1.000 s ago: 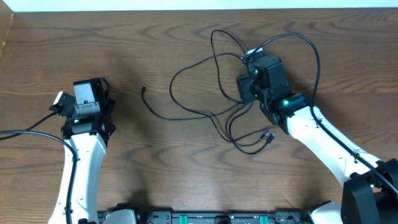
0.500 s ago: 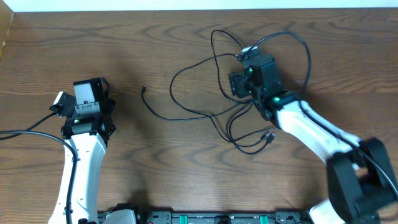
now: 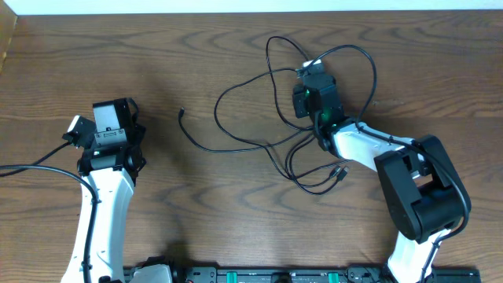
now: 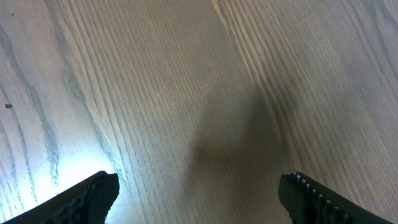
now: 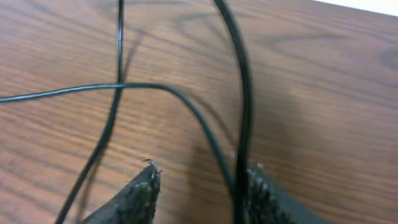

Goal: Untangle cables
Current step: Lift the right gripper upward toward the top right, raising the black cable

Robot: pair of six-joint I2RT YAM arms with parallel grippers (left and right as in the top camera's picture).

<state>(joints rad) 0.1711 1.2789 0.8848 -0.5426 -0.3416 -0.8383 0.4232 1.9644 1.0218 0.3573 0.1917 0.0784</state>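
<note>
Thin black cables [image 3: 240, 85] lie in loose crossing loops on the wooden table, right of centre, with one plug end [image 3: 181, 112] at the left and two plug ends [image 3: 339, 170] at the lower right. My right gripper [image 3: 309, 79] is low over the top of the tangle. In the right wrist view its jaws [image 5: 202, 186] are apart, with a thick strand [image 5: 241, 93] running down against the right finger and a thinner strand [image 5: 186, 106] between the fingers. My left gripper [image 4: 199, 193] is open and empty over bare wood, far left of the cables [image 3: 110, 118].
The table's far edge [image 3: 236, 12] runs along the top, with a side edge at the upper left corner [image 3: 9, 39]. A thick black arm wire [image 3: 39, 168] trails from the left arm. The arm bases stand at the front edge.
My right gripper has moved left and slightly farther away along the tangle, and the loop at the right has pulled in with it. The left arm has not moved.
</note>
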